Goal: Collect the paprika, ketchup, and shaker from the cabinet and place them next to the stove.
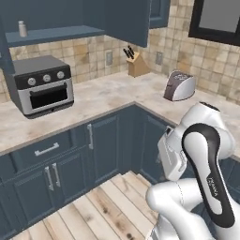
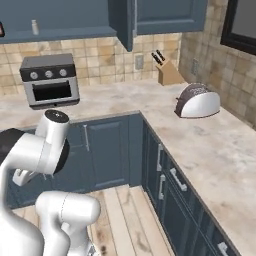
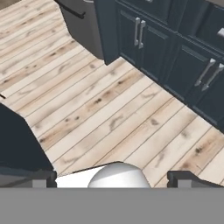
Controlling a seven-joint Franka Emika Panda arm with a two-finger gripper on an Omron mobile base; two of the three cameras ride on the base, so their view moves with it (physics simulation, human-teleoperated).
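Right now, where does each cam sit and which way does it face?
Left base view: behind the arm's left, looking forward and down at the corner counter, toaster oven and shaker on the open cabinet shelf; white arm at lower right.
Right base view: behind the arm's right, facing the same corner; arm at lower left.
Hand view: on the hand, pointing down at the wood floor and base cabinets; open tool tips at the bottom.
Both base views share the toaster oven, knife block, toaster and shaker.

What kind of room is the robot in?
It looks like a kitchen. There's a silver-and-black toaster oven and a wooden knife block on a pale stone counter, with slate-blue cabinets underneath.
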